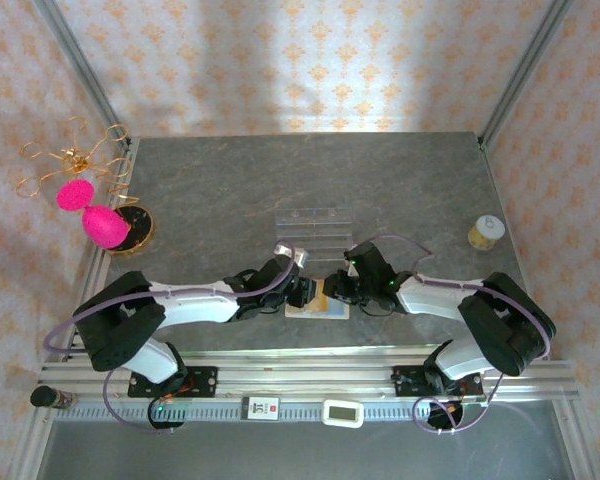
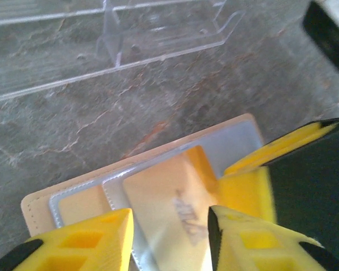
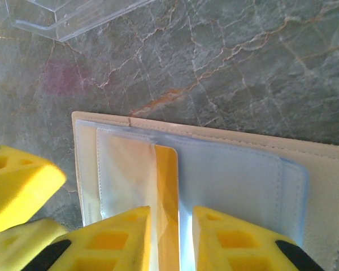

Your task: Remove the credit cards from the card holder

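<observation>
**Both arms over the open wallet, gold card about to come out**

And here we are at the card holder (image 3: 327, 186). It lies flat and open on the desk (image 3: 243, 56), right at the near edge between the two arms, beige stitched border up and a pale bluish clear pocket across its inside. The gold credit card (image 3: 166, 186) sits tucked in that pocket, a bright yellow strip of it showing at the slot.

The right end effector (image 3: 170, 213) is down on it, fingers narrowly parted either side of that gold strip. A sliver of pale pocket shows beside the card, so I call it released, not yet pinching. The left end effector (image 2: 169, 212) is spread wider, also released, with its yellow fingers (image 2: 107, 237) over the near side of the wallet.

By my reading the extraction is only starting, with the card seated in its sleeve. The next move needs a firm pinch on the exposed edge and a slide along the pocket, while the left side pins the wallet so it doesn't drag.

The clear acrylic tray (image 1: 315, 225) waits just behind.
</observation>
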